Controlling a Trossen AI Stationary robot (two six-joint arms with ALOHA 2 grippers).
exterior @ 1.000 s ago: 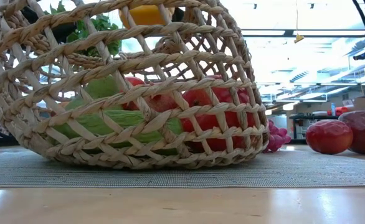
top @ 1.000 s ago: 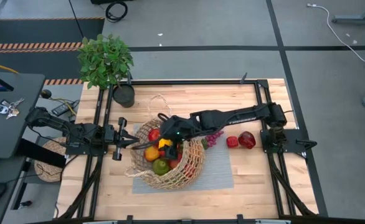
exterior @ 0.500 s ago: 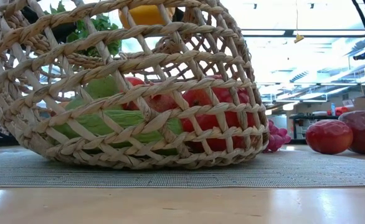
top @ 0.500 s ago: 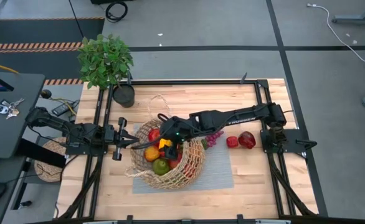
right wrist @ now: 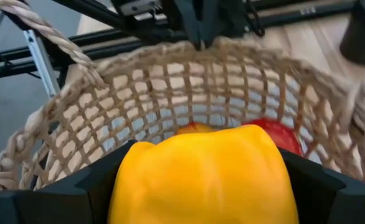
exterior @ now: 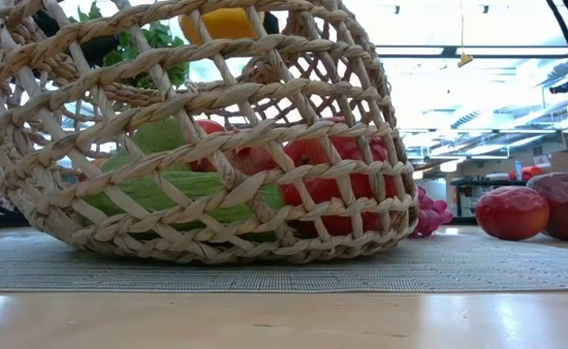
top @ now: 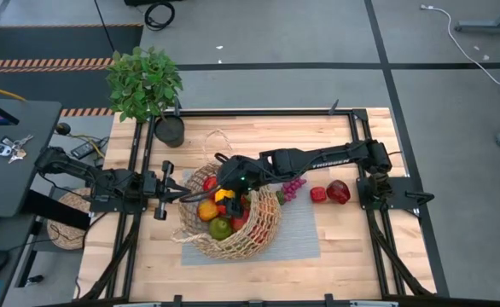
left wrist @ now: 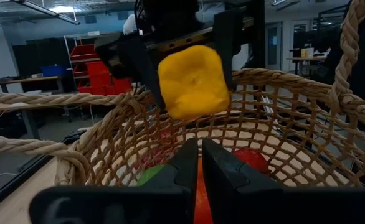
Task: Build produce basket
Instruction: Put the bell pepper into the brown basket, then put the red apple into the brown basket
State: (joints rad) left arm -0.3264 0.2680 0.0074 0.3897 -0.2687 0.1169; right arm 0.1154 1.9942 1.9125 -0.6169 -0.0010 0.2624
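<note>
The tan wicker basket point(top: 254, 228) stands tipped on a grey mat point(top: 297, 234), its mouth toward the table's left. Inside lie an orange piece point(top: 207, 211), a green one point(top: 221, 228) and red ones point(exterior: 337, 184). My right gripper point(top: 224, 189) reaches in over the basket from the right, shut on a yellow pepper point(left wrist: 192, 78). My left gripper point(top: 183, 195) is shut at the basket's left rim. Purple grapes point(top: 293, 187) and two red pieces point(top: 328, 193) lie on the table right of the basket. My left gripper comes level from the table's left and is shut at the basket's left rim point(right wrist: 227, 43). Its own fingers point(left wrist: 185, 171) hold nothing between them. The basket leans toward it, bottom on the mat. My right gripper pinches the yellow pepper's two opposite sides point(right wrist: 139, 180) between its two fingers point(right wrist: 98, 186). The fingers slant down from the table's right. The pepper hangs clear above the produce, inside the basket's mouth.
A leafy potted plant point(top: 145, 81) stands at the table's far left corner. A flat woven disc point(top: 66, 220) lies beyond the left edge. Black frame rails point(top: 139, 162) run along the left and right sides. Bare wood shows near the front edge point(top: 258, 277).
</note>
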